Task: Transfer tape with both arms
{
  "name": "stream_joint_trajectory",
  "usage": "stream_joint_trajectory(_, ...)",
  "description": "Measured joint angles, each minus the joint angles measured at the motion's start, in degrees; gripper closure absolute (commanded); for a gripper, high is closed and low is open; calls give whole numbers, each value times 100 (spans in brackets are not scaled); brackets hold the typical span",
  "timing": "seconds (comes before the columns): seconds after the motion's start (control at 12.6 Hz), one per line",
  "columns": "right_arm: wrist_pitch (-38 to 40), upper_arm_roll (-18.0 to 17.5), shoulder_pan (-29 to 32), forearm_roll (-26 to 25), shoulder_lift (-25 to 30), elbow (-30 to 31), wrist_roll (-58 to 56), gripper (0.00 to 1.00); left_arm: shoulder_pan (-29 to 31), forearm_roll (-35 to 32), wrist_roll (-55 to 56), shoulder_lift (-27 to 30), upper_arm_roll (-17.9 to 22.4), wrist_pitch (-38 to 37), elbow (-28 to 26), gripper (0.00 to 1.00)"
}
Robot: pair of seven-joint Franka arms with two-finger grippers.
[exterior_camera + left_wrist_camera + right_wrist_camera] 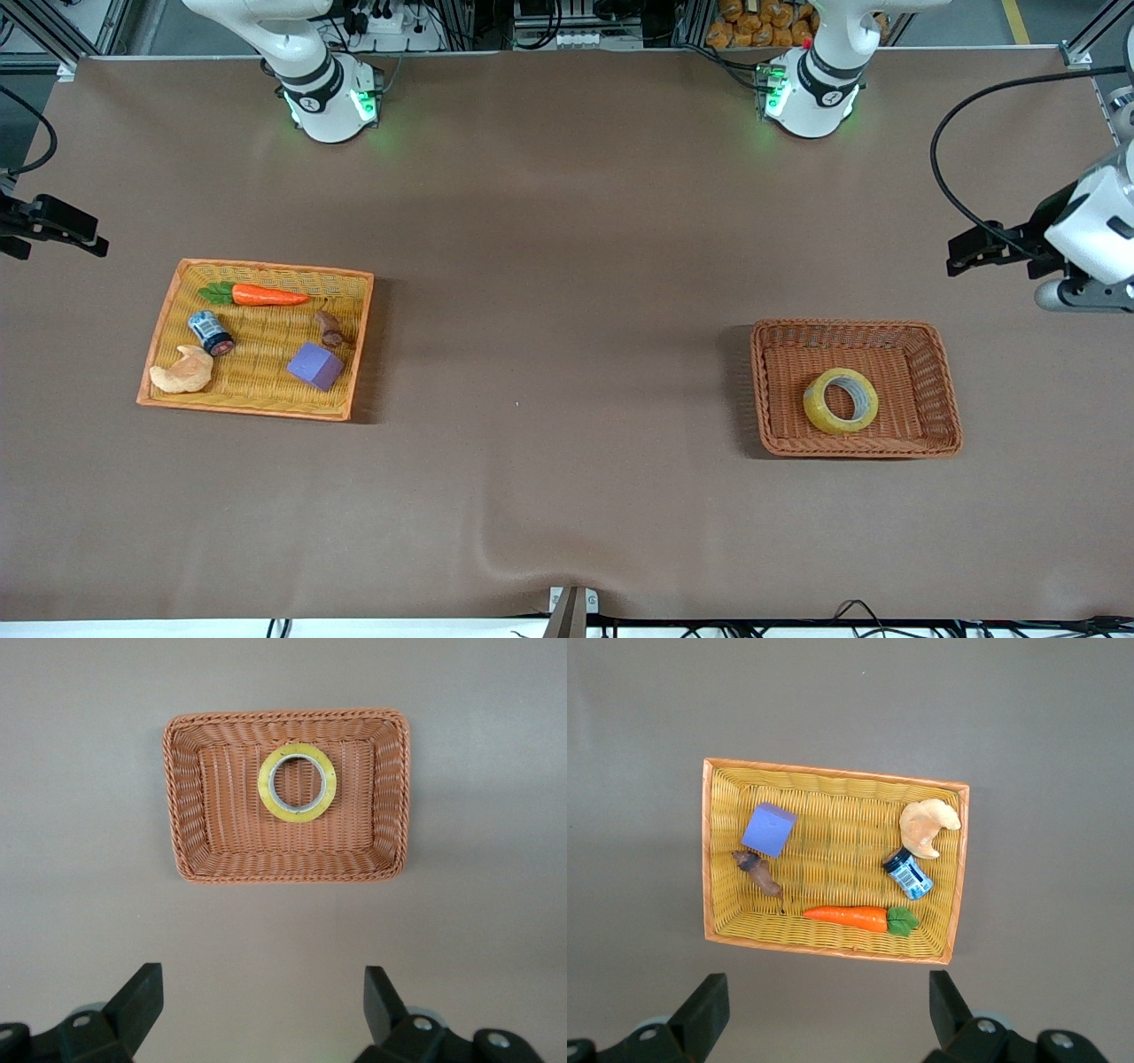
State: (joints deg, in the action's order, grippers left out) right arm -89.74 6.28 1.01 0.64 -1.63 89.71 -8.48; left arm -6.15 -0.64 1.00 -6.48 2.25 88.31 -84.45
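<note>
The tape (841,400), a yellowish ring with a grey core, lies flat in a brown wicker basket (855,326) toward the left arm's end of the table. The left wrist view looks straight down on the tape (298,782) and its basket (285,875). My left gripper (263,992) hangs high in the air, open and empty; in the front view the left gripper (964,252) shows at the edge above that basket. My right gripper (830,997) is open and empty too, high over the table by the yellow tray (833,773); the right gripper (84,237) shows at the other edge.
The yellow woven tray (266,268) toward the right arm's end holds a carrot (266,295), a purple cube (315,366), a small jar (211,332), a croissant (182,372) and a brown piece (330,329). A wrinkle (496,549) rises in the brown table cover near the front edge.
</note>
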Motion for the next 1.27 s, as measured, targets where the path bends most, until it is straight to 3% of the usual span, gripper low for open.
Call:
stream_joint_trajectory(0.4,0,-5,0,0,-2,-1,-1,0,-102,0,-155,730,189,273,-657,0)
stream_joint_trajectory(1.27,0,-4,0,0,-2,-1,-1,0,177,330,168,755,90,491,-706,0)
